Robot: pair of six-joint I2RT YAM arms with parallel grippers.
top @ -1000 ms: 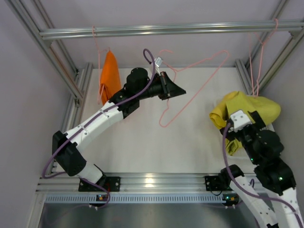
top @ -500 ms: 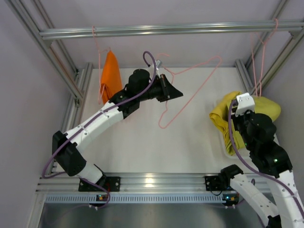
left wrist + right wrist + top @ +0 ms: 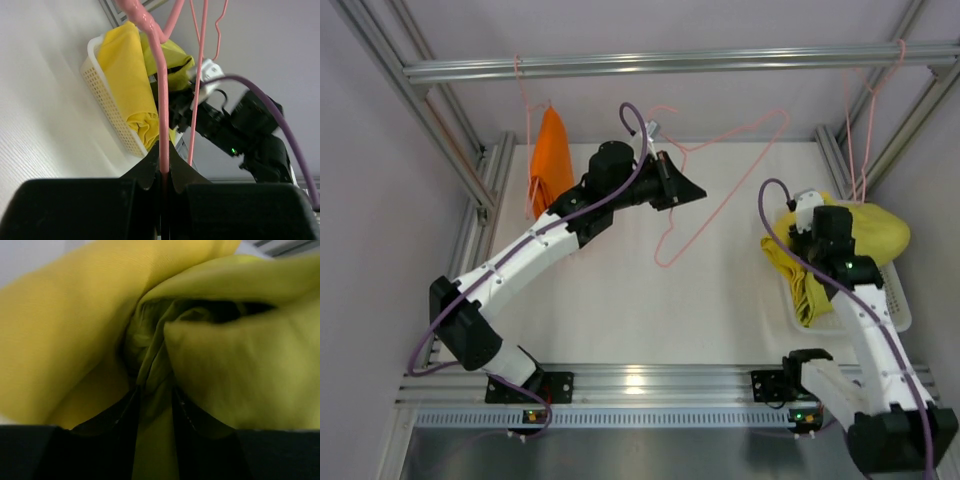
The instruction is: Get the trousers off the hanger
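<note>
Left arm grips hanger, right arm down in basket.
Left arm stretched long and high, well left of the white plastic mesh basket (image 3: 107, 102). The left gripper (image 3: 162, 172) is clamped on the thin pink wire hanger (image 3: 161, 100). Right arm reaches up from its base and bends over the basket, with the right gripper (image 3: 154, 400) partly open at the crumpled yellow-green cloth trousers (image 3: 225, 365). Folded yellow cloth trousers (image 3: 125, 80) lie in the basket beside them. Bright orange cloth trousers (image 3: 552, 160) hang under the silver metal rail (image 3: 670, 63), far left of the basket.
</note>
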